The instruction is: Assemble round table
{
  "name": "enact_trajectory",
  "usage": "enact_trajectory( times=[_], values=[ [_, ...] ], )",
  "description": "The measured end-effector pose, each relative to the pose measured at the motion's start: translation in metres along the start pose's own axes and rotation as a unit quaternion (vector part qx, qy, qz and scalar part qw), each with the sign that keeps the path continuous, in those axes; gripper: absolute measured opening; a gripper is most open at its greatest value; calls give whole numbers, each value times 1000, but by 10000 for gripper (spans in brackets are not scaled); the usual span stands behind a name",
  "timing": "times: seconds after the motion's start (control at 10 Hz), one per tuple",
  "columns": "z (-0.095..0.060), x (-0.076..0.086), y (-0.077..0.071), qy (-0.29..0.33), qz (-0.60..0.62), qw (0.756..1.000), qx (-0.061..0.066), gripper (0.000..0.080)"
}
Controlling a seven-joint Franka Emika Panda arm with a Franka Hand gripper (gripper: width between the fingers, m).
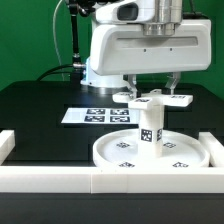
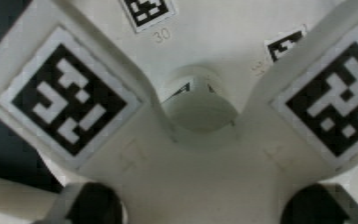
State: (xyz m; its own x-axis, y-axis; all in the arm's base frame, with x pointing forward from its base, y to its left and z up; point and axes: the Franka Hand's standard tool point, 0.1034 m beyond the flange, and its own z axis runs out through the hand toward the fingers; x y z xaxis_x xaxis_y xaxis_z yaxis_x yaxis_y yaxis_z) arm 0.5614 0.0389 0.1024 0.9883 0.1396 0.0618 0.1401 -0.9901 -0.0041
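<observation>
Pincer (image 1: pixel 152 92) pinching the foot piece (image 1: pixel 152 100) atop the post (image 1: pixel 150 125); marker board (image 1: pixel 100 116) behind, barrier bars (image 1: pixel 110 183) in front.

Markings: no readable words or brands; the number 30 beside a tag.
Otherwise only black-and-white square tags on the foot piece (image 2: pixel 185 150), post (image 1: pixel 149 122), disc (image 1: pixel 112 152) and marker board (image 1: pixel 85 115).
</observation>
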Motion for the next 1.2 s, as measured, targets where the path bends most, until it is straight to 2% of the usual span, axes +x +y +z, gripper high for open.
enact_trajectory(
  times=[0.3, 0.9, 1.0, 1.1, 1.2],
  values=[
    [0, -2, -1, -9, 162, 987, -1, 439],
    [1, -3, -1, -17, 347, 938, 6, 439],
    [0, -3, 2, -7, 408, 913, 20, 439],
    [0, -5, 2, -1, 478, 877, 32, 439],
    [-1, -6, 1, -1, 530, 847, 37, 439]
  ],
)
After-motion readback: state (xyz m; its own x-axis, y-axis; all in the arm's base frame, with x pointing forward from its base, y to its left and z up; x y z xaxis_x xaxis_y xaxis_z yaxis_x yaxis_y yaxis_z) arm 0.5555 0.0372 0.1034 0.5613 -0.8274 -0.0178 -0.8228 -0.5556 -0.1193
